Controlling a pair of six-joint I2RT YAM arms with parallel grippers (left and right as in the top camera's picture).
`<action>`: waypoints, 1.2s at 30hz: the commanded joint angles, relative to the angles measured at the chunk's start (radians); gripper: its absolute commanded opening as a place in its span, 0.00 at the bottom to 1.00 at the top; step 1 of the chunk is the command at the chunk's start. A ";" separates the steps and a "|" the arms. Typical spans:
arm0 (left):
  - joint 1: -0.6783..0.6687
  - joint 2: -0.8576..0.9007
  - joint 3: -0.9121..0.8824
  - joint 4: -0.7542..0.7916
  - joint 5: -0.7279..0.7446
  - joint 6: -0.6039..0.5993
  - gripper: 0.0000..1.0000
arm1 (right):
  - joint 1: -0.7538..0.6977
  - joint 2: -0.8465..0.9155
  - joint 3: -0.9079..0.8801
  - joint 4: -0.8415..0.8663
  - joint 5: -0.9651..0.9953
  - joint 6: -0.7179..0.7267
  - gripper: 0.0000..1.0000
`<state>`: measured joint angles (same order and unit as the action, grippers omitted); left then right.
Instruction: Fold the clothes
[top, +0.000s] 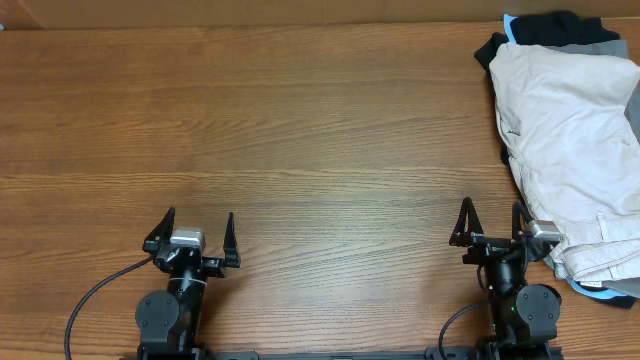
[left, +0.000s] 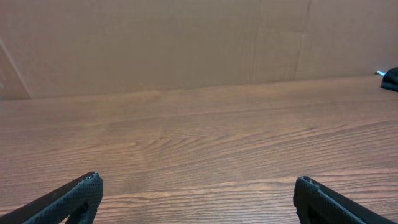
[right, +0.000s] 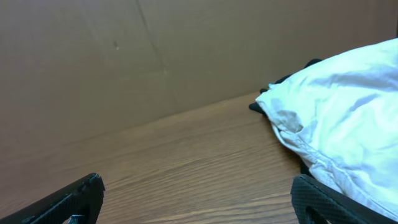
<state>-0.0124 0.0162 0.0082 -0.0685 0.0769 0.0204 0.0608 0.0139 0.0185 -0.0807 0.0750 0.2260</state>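
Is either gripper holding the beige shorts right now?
No, the left gripper and right gripper both sit open and empty, while the beige shorts lie off to the right.

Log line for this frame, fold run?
phase: not started | left gripper: open, empty | right gripper: open, empty | khaki shorts: crumpled atop dark garments, table right side, ungrasped

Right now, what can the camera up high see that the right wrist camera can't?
Only the overhead view shows the left gripper, which is open, and a grey garment peeking out at the pile's far edge. The right wrist view shows more of the brown cardboard wall behind the table. Both show the wooden table, the crumpled beige cotton shorts, the black garment under them, and the open right gripper.
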 joint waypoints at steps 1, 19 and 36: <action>0.006 0.003 -0.003 -0.004 -0.009 -0.017 1.00 | 0.005 -0.008 -0.010 0.008 0.028 -0.017 1.00; 0.006 0.003 -0.003 -0.004 -0.009 -0.017 1.00 | 0.004 -0.008 -0.010 0.020 0.106 -0.017 1.00; 0.006 0.003 -0.002 0.044 0.053 -0.018 1.00 | 0.002 0.066 0.260 -0.130 0.104 -0.142 1.00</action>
<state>-0.0124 0.0170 0.0082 -0.0547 0.0795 0.0204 0.0605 0.0341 0.1459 -0.1776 0.1692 0.1154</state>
